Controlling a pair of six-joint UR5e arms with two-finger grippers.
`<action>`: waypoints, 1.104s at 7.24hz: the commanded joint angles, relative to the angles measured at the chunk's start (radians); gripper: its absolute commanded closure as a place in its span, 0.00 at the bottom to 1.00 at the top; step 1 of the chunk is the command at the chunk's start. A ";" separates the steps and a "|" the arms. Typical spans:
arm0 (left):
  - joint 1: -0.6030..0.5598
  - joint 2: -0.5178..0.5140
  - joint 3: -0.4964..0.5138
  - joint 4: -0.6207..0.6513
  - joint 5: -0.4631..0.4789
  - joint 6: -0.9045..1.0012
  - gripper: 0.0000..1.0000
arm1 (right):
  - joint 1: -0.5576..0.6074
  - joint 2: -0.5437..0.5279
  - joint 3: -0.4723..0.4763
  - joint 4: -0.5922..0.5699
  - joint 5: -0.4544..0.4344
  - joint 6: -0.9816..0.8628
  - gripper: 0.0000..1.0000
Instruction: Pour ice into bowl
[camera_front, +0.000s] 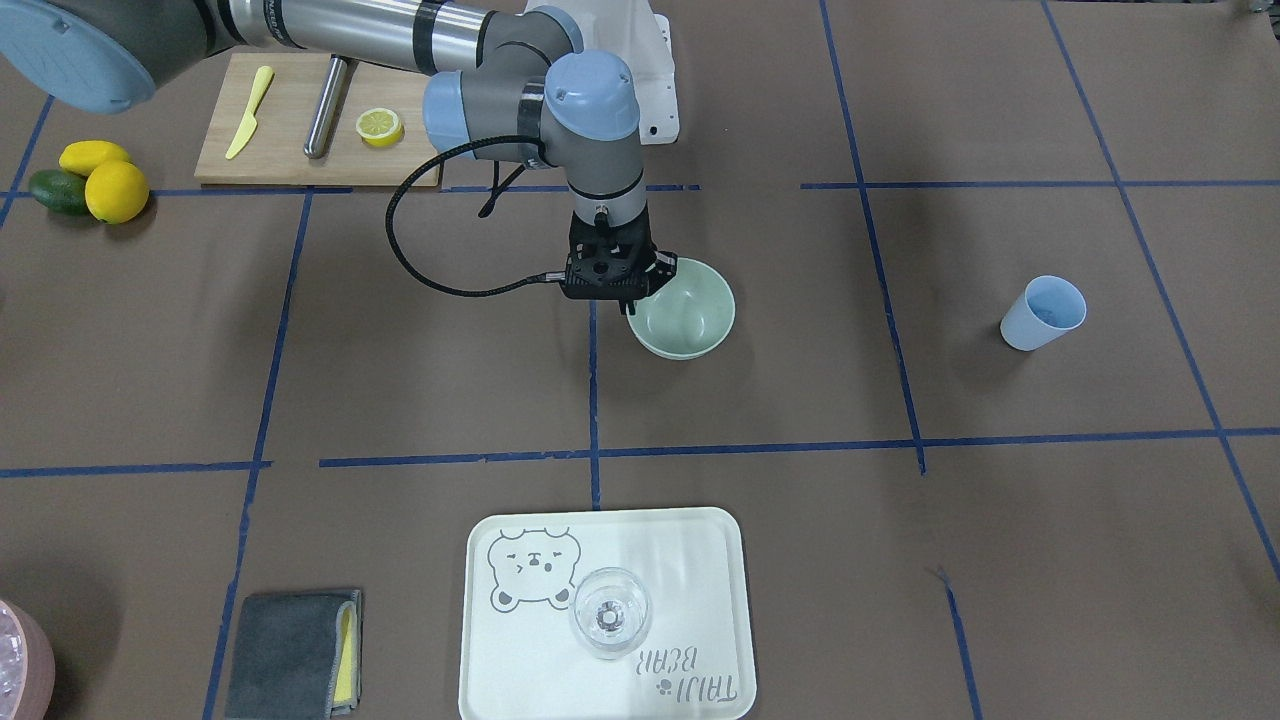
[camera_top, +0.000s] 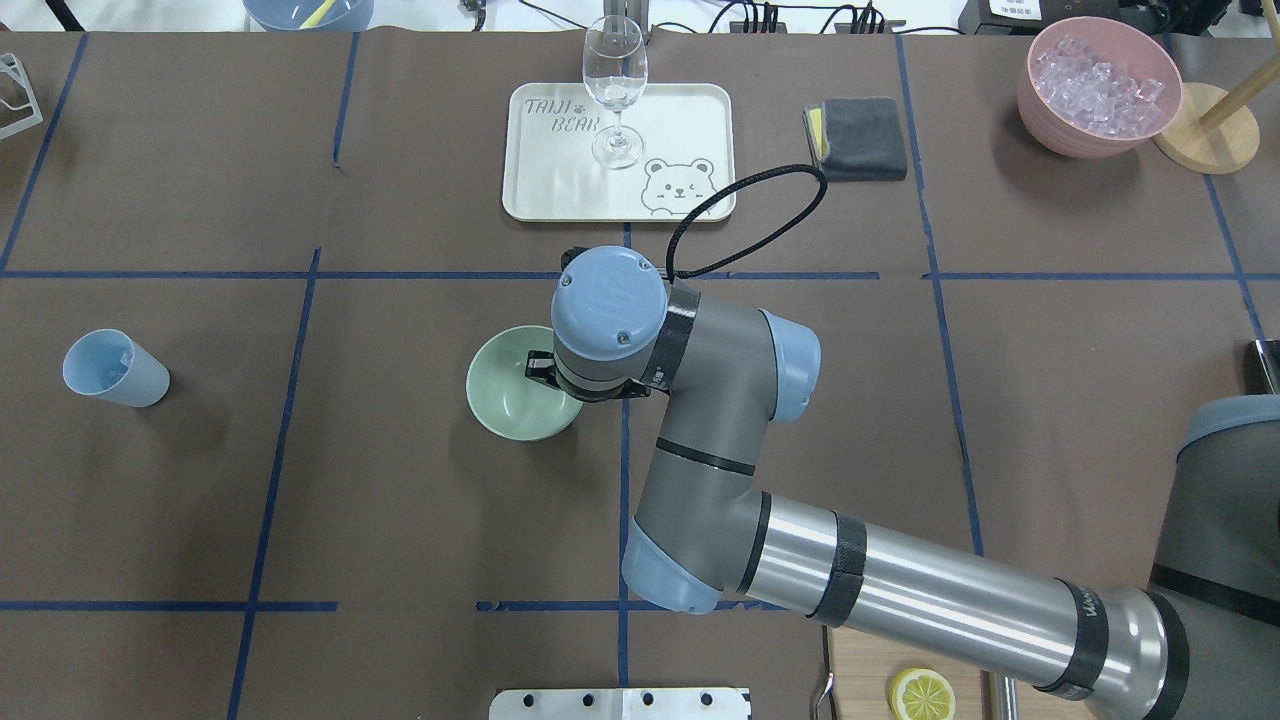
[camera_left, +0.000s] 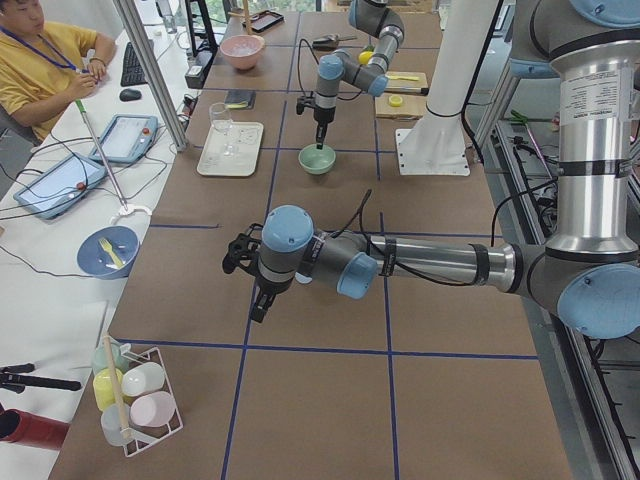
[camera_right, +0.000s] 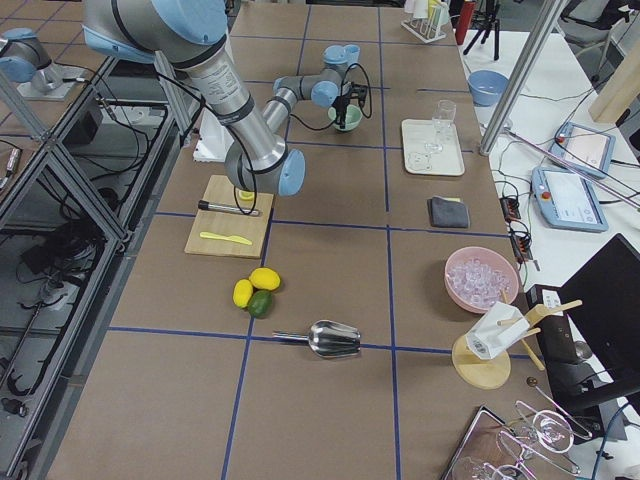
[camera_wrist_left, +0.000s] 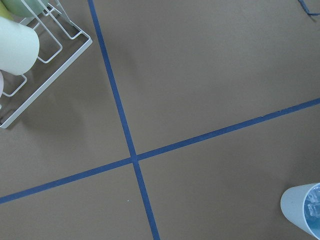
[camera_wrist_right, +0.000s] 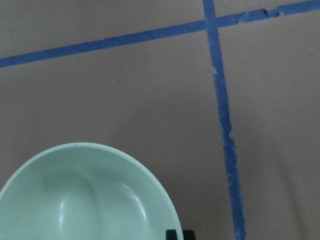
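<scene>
The pale green bowl (camera_front: 690, 318) sits on the table near a tape crossing, with nothing in it. My right gripper (camera_front: 632, 303) points down at its rim, on the bowl's left side in the front-facing view. In the right wrist view the bowl (camera_wrist_right: 85, 200) fills the lower left and one dark fingertip (camera_wrist_right: 175, 235) shows just outside the rim. The fingers clamp the rim. The ice (camera_wrist_left: 314, 206) lies in a light blue cup (camera_top: 115, 368) far to the left. My left gripper (camera_left: 256, 305) hovers near that cup; open or shut, I cannot tell.
A pink bowl of ice cubes (camera_top: 1098, 85) stands at the far right, with a grey cloth (camera_top: 858, 138) nearby. A wine glass (camera_top: 614, 95) stands on a bear tray (camera_top: 690, 110). Cutting board (camera_front: 290, 165), lemons (camera_front: 115, 190), a metal scoop (camera_right: 330, 338) and a cup rack (camera_wrist_left: 45, 75) are also here.
</scene>
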 joint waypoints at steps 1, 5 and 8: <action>0.000 0.001 0.004 0.000 0.000 0.000 0.00 | -0.002 -0.012 0.002 0.011 -0.008 -0.004 0.01; 0.000 0.001 0.001 0.002 0.005 0.000 0.00 | 0.255 -0.071 0.119 -0.003 0.207 -0.178 0.00; 0.002 -0.008 -0.005 -0.006 0.009 0.000 0.00 | 0.579 -0.385 0.232 0.001 0.454 -0.770 0.00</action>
